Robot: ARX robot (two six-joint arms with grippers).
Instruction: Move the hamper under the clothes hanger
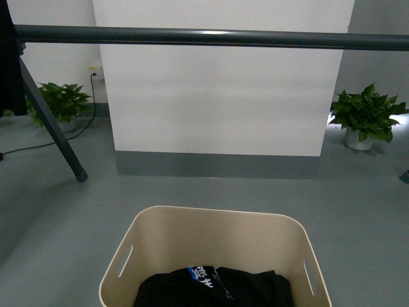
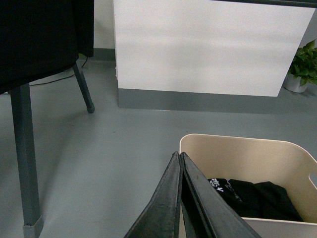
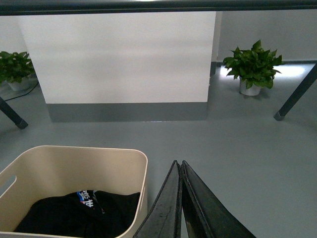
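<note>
The beige hamper (image 1: 217, 233) stands on the grey floor at the bottom centre of the front view, with dark clothes (image 1: 217, 288) inside. The clothes hanger's dark grey bar (image 1: 211, 37) runs across the top, beyond the hamper, and one slanted leg (image 1: 54, 128) stands at the left. My left gripper (image 2: 179, 156) is shut and empty, at the hamper's left corner (image 2: 247, 158). My right gripper (image 3: 178, 163) is shut and empty, just beside the hamper's right wall (image 3: 143, 173). Neither gripper shows in the front view.
A white wall panel (image 1: 220, 96) with a grey base stands behind the bar. Potted plants sit at the back left (image 1: 61, 102) and back right (image 1: 364, 118). A dark garment (image 2: 39, 39) hangs at the rack's left end. A second rack leg (image 3: 294, 96) shows at the right.
</note>
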